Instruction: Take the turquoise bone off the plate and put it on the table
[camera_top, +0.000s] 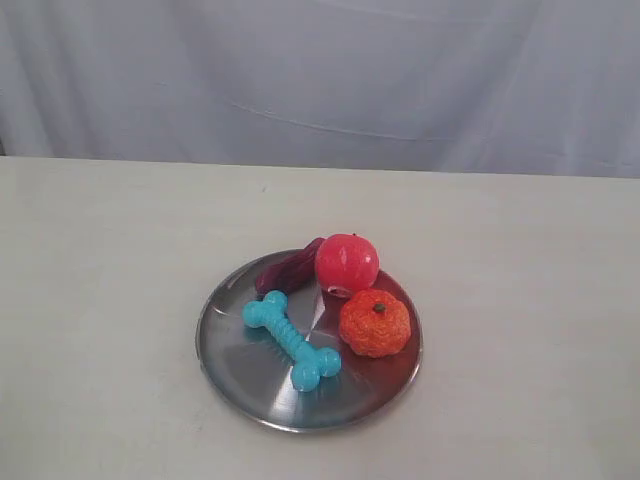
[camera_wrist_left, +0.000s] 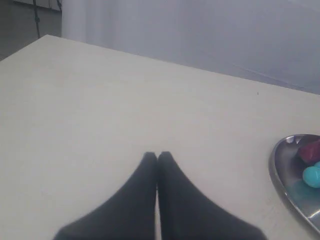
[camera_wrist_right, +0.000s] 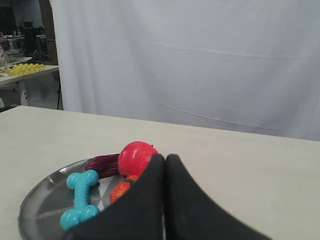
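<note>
Black left gripper closed tip to tip, nothing held, over bare table off to one side of the plate; black right gripper likewise pressed shut and empty, plate and toys just ahead of it; neither seen in the exterior view. Nearest on the stainless-steel plate: turquoise bone, flat and diagonal on the plate's left part, one knob near the front rim; not yet lifted. Close beside that knob, seemingly not touching: orange pumpkin toy; behind it, red apple toy and dark purple vegetable toy at the back rim. Risks, as a guess: no grip at all unless opened first; pumpkin nudged or rolled off by a wide approach from the right; slip if pinched at a knob rather than the ribbed shaft; shiny plate dragged or tipped by a fingertip on its rim. Beyond: more cream table, then grey-white cloth backdrop.
</note>
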